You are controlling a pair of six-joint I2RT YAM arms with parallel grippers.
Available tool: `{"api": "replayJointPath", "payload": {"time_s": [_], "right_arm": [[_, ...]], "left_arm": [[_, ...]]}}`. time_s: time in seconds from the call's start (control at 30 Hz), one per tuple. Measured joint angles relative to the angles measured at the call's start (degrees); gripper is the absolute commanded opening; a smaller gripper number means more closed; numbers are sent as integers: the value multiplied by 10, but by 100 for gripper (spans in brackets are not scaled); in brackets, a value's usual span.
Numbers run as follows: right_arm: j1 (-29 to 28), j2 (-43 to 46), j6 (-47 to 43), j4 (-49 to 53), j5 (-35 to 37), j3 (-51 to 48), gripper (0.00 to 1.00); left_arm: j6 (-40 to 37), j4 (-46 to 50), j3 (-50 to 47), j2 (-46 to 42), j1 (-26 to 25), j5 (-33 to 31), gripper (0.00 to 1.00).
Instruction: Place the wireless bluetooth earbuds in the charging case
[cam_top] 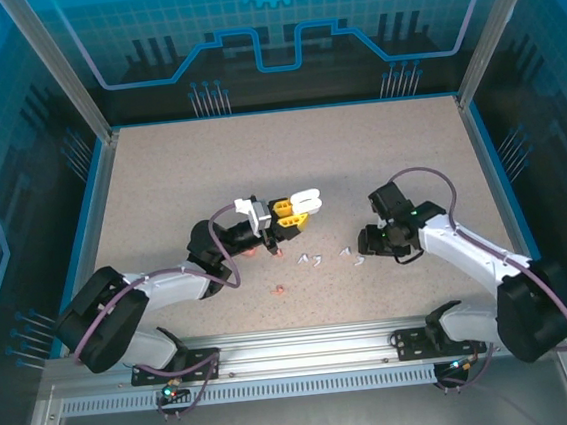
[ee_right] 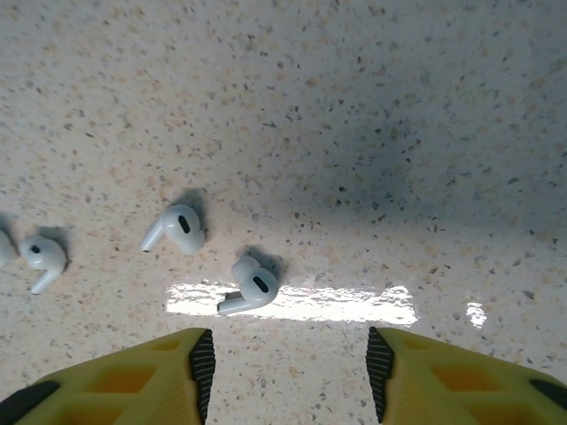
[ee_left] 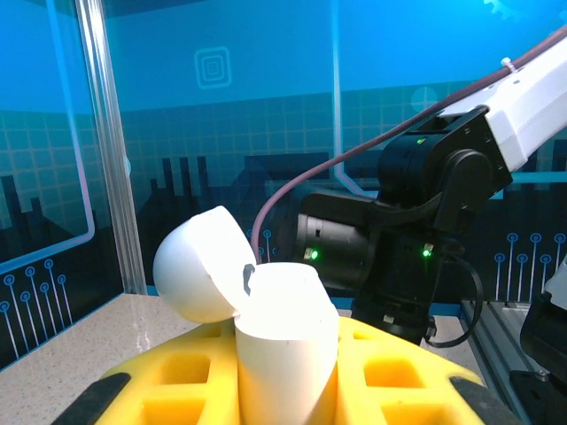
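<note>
My left gripper (cam_top: 288,210) is shut on a white charging case (ee_left: 288,341), held above the table with its rounded lid (ee_left: 199,266) flipped open to the left. Several white earbuds (cam_top: 313,260) lie in a loose row on the table between the two arms. A pinkish-red earbud (cam_top: 279,290) lies nearer the front. My right gripper (ee_right: 291,372) hangs open just above the table, nothing between its yellow fingers (ee_right: 159,376). One white earbud (ee_right: 252,285) lies just ahead of them, toward the left finger. Three more white earbuds (ee_right: 177,228) (ee_right: 42,257) lie further left.
The speckled table (cam_top: 180,182) is fenced by blue walls and metal posts (cam_top: 59,73). The right arm's black wrist (ee_left: 399,239) sits close behind the held case. A bright light reflection (ee_right: 354,303) crosses the table by the nearest earbud.
</note>
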State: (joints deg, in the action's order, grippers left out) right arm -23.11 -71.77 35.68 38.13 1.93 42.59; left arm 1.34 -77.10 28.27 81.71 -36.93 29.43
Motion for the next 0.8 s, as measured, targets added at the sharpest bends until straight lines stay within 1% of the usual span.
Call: {"api": "replayJointPath", "payload": {"time_s": [0.33,0.5,0.57,0.6,0.8], "right_arm": [[-30,-92,19,-14,-7,10,47],[-43,-117,25,-24,-7,19,46],[-47,-125,25,-28,-6,22,42],[-48,-128,26,-28,-7,23,42],[-52,-147,29,-31,-5,36,41]], "left_arm": [[0,0,0,1,0,2,0],[0,0,0,1,0,4,0],[0,0,0,1,0,4,0],[0,0,0,1,0,4,0],[0,0,0,1,0,4,0]]}}
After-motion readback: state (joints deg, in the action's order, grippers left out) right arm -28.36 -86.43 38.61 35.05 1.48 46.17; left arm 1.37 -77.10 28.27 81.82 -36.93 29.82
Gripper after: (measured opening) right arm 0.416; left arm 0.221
